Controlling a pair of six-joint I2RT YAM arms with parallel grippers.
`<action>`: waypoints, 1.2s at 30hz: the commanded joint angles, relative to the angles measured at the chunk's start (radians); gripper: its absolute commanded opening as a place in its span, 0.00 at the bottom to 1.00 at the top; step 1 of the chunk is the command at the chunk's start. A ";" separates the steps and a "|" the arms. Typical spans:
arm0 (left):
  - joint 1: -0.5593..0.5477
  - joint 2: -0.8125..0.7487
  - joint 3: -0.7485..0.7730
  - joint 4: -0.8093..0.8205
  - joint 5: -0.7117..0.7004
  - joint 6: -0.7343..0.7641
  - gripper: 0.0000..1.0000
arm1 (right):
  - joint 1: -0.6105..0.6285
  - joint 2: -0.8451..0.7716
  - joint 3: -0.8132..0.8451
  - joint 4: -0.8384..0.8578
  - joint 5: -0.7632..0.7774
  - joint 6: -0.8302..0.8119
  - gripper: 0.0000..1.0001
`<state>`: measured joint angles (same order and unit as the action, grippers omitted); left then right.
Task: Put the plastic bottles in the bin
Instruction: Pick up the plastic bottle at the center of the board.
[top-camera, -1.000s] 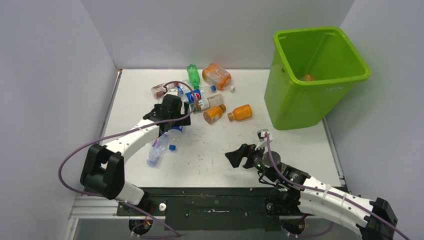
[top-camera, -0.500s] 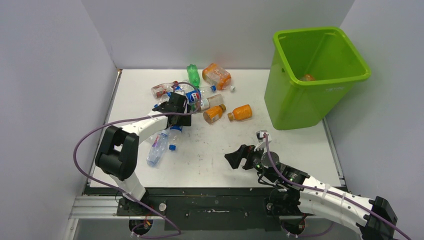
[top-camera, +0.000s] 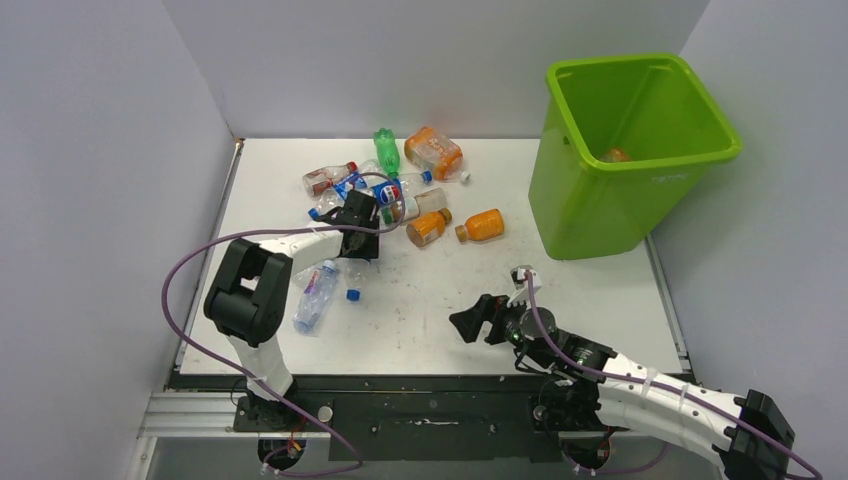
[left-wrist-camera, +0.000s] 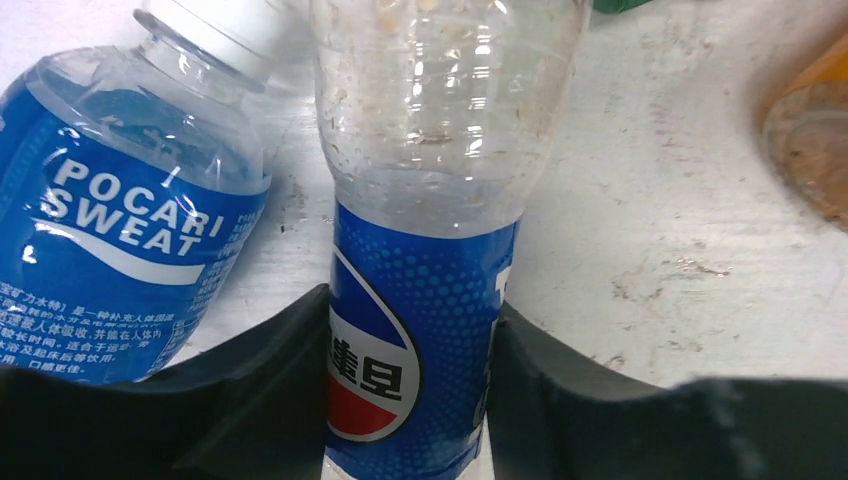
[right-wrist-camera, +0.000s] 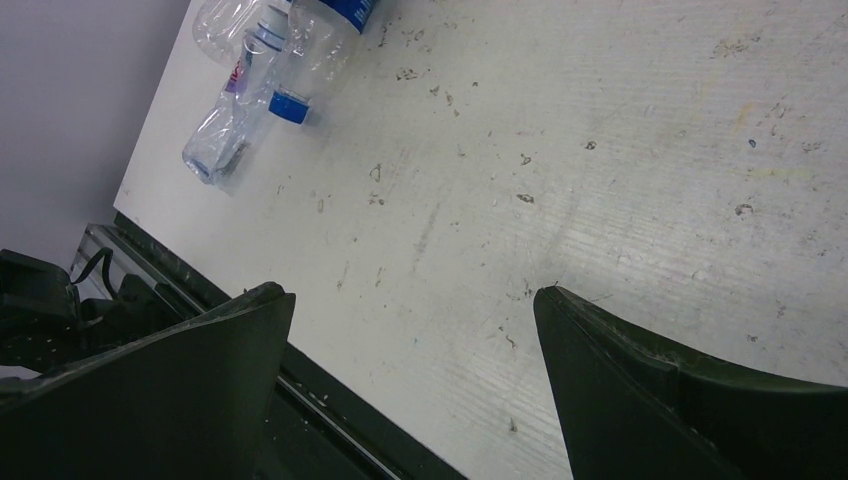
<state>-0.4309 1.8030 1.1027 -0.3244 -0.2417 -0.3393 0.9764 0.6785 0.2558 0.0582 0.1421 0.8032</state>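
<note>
The plastic bottles lie in a pile at the back left of the table. My left gripper (top-camera: 362, 213) reaches into the pile. In the left wrist view its gripper (left-wrist-camera: 410, 305) is closing on a clear Pepsi bottle (left-wrist-camera: 430, 200), its fingers either side of the blue label. A Pocari Sweat bottle (left-wrist-camera: 120, 230) lies just left of it. The lime-green bin (top-camera: 600, 200) stands at the back right with an orange bottle (top-camera: 617, 155) inside. My right gripper (top-camera: 470, 322) hovers open over the front of the table, and the right wrist view shows nothing between its fingers (right-wrist-camera: 412, 295).
A green bottle (top-camera: 386, 150) and a large orange one (top-camera: 433, 151) lie at the back of the pile. Two small orange bottles (top-camera: 428, 228) (top-camera: 484, 224) lie toward the bin. A clear bottle with a blue cap (top-camera: 315, 295) lies nearer the left arm's base.
My left gripper has dropped down into the pile and is closing from wide open onto the Pepsi bottle. The right arm has barely moved.
</note>
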 joint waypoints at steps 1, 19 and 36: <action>0.004 -0.038 0.016 0.073 0.065 -0.050 0.41 | 0.008 -0.003 -0.006 0.061 0.009 0.011 0.95; -0.208 -0.829 -0.727 1.128 0.082 -0.857 0.25 | 0.092 0.121 0.018 0.624 -0.080 -0.056 0.94; -0.403 -0.955 -0.725 1.138 -0.021 -0.822 0.23 | 0.166 0.291 0.171 0.643 -0.087 -0.086 0.74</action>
<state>-0.8120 0.8646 0.3393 0.7403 -0.2337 -1.1572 1.1290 0.9367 0.3614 0.6228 0.0708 0.7204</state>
